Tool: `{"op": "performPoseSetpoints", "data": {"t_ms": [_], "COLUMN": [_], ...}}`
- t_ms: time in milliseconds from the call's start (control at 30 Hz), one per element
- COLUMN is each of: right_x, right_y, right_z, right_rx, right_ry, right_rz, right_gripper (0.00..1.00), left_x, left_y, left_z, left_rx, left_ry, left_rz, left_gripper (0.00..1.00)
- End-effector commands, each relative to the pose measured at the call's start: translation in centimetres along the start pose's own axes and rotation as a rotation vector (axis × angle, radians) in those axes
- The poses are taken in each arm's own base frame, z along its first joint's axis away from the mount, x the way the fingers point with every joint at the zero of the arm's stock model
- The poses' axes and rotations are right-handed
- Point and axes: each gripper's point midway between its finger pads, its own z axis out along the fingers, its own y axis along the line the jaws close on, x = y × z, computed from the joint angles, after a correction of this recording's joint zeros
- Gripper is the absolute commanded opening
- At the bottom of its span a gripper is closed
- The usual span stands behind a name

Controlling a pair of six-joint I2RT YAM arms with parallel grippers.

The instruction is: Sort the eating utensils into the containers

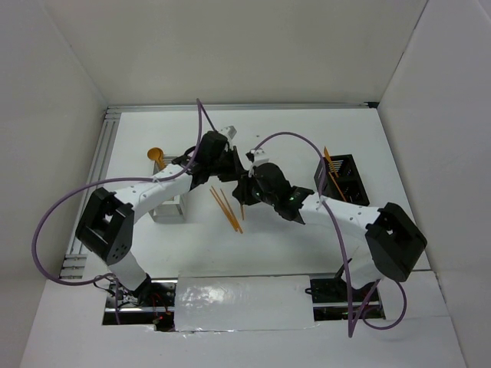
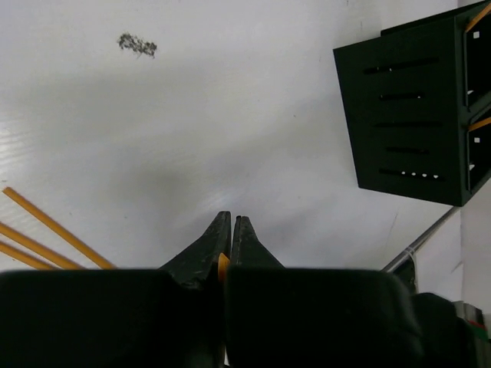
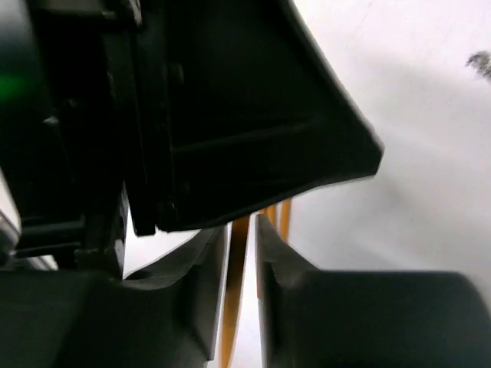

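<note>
My left gripper is shut on a thin orange utensil, of which only a sliver shows between its jaws. My right gripper meets it tip to tip above the middle of the table. Its jaws stand nearly closed on an orange utensil. I cannot tell if it is the same piece. Three orange sticks lie on the table below. The black container at the right holds several orange utensils. The white container sits under the left arm, and an orange spoon shows beside it.
White walls close in the table on the left, back and right. A metal rail runs along the left edge. Purple cables loop from both arms. A small dark smudge marks the table.
</note>
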Motion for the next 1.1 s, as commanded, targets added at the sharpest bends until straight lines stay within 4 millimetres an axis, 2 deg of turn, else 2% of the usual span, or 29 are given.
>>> {"op": "performPoseSetpoints", "data": {"t_ms": [0, 33, 67, 133, 167, 200, 233, 267, 300, 333, 367, 400, 433, 500, 567, 600, 633, 700, 733, 800, 833, 867, 900, 933, 967, 1033, 1067], "right_x": [-0.8, -0.8, -1.0, -1.1, -1.1, -1.1, -0.6, -1.3, -0.2, -0.1, -0.1, 0.0, -0.1, 0.3, 0.3, 0.3, -0.2, -0.3, -1.9, -3.8, -5.0, -7.5, -8.9, -10.9, -13.0, -15.9, -17.6], "right_y": [0.4, 0.3, 0.2, 0.3, 0.1, 0.1, 0.0, 0.3, 0.0, -0.1, -0.3, -0.4, -0.5, -1.0, -1.0, -1.5, -1.3, -2.4, -3.0, -5.0, -5.6, -7.1, -8.3, -9.9, -12.2, -14.6, -17.2], "right_z": [0.4, 0.4, 0.4, 0.3, -0.1, -0.1, -0.2, -0.5, -0.7, -0.7, -0.7, -1.0, -1.0, -1.2, -1.2, -1.2, -1.2, -1.4, -2.0, -2.9, -3.9, -4.9, -5.8, -7.4, -9.0, -11.5, -13.3], "right_rx": [0.006, 0.007, 0.013, 0.011, 0.019, 0.018, 0.020, 0.009, 0.012, 0.019, 0.022, 0.021, 0.028, 0.039, 0.039, 0.058, 0.053, 0.099, 0.133, 0.213, 0.236, 0.289, 0.337, 0.411, 0.488, 0.569, 0.645], "right_ry": [-0.009, -0.009, -0.016, -0.020, -0.028, -0.028, -0.018, -0.040, -0.021, -0.026, -0.026, -0.028, -0.033, -0.023, -0.023, -0.021, -0.030, -0.033, -0.079, -0.140, -0.171, -0.228, -0.263, -0.321, -0.375, -0.451, -0.489], "right_rz": [-0.018, -0.014, -0.017, -0.018, -0.027, -0.028, -0.032, -0.035, -0.040, -0.040, -0.039, -0.043, -0.040, -0.050, -0.050, -0.051, -0.054, -0.053, -0.045, -0.042, -0.059, -0.051, -0.049, -0.092, -0.095, -0.137, -0.118], "right_gripper": [0.25, 0.19, 0.07, 0.01, 0.00, 0.00, 0.00, 0.00, 0.00, 0.00, 0.00, 0.00, 0.00, 0.00, 0.00, 0.00, 0.00, 0.00, 0.00, 0.00, 0.00, 0.00, 0.00, 0.00, 0.00, 0.00, 0.00], "left_x": [-1.2, -1.0, -1.0, -0.8, -1.3, -1.3, -1.5, -2.6, -3.0, -3.6, -4.4, -6.0, -6.5, -9.8, -11.8, -14.0, -14.5, -15.9, -16.3, -16.6, -16.2, -15.9, -16.3, -14.7, -15.1, -13.6, -13.1], "left_y": [-2.4, -2.6, -2.8, -2.7, -2.9, -2.6, -2.4, -3.1, -3.3, -3.0, -2.8, -3.7, -4.3, -4.2, -4.0, -3.5, -4.1, -3.4, -2.9, -1.7, -0.2, 0.0, 1.2, 1.9, 2.2, 3.0, 3.0], "left_z": [-1.0, -0.9, -1.0, -1.1, -1.2, -0.9, -1.1, -1.5, -1.7, -1.8, -2.3, -3.0, -3.4, -5.0, -6.0, -7.2, -7.6, -8.8, -9.2, -10.0, -10.2, -10.7, -11.2, -10.5, -11.5, -11.4, -11.2], "left_rx": [0.075, 0.078, 0.082, 0.077, 0.063, 0.051, 0.033, 0.035, 0.029, 0.014, 0.008, 0.023, 0.033, 0.029, 0.027, 0.025, 0.038, 0.024, 0.014, -0.001, -0.019, -0.002, -0.008, -0.010, 0.013, 0.025, 0.043], "left_ry": [-0.059, -0.056, -0.058, -0.048, -0.055, -0.057, -0.055, -0.080, -0.087, -0.098, -0.106, -0.139, -0.149, -0.208, -0.234, -0.269, -0.284, -0.312, -0.324, -0.341, -0.337, -0.331, -0.347, -0.311, -0.335, -0.317, -0.306], "left_rz": [0.079, 0.089, 0.092, 0.093, 0.087, 0.086, 0.087, 0.100, 0.100, 0.097, 0.094, 0.096, 0.103, 0.099, 0.092, 0.087, 0.092, 0.083, 0.075, 0.062, 0.044, 0.040, 0.029, 0.012, 0.012, 0.008, 0.016], "left_gripper": [0.00, 0.00, 0.01, 0.10, 0.33, 0.33, 0.38, 0.52, 0.62, 0.78, 0.84, 0.88, 0.93, 0.98, 0.99, 1.00, 1.00, 1.00, 1.00, 1.00, 1.00, 1.00, 1.00, 1.00, 1.00, 1.00, 1.00]}}
